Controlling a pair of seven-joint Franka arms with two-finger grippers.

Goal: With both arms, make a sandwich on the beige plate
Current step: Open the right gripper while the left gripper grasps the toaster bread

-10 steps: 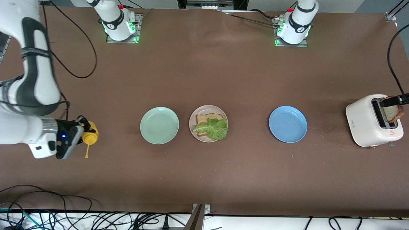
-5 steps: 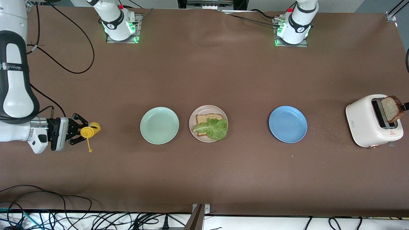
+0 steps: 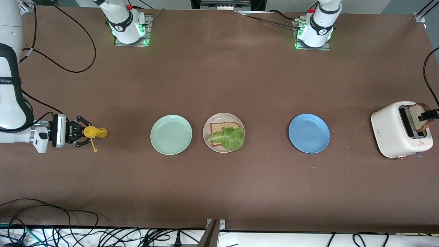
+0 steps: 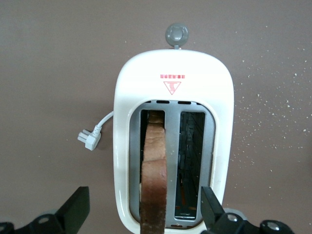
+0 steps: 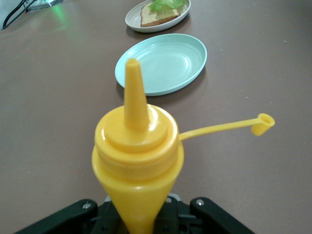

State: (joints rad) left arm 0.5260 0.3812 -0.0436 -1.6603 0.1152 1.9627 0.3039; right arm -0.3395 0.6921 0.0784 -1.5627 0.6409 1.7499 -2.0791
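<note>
Bread slice in left hand over toaster.

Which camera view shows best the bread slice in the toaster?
The left wrist view: the bread slice stands edge-on in one slot of the toaster. The front view shows it small at the table's edge, partly hidden by the left gripper. The right wrist view misses it.

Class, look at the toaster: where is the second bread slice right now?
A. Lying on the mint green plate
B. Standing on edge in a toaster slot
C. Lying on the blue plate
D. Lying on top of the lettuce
B: the second bread slice stands on edge in a slot of the toaster, with the left gripper around it.
</note>
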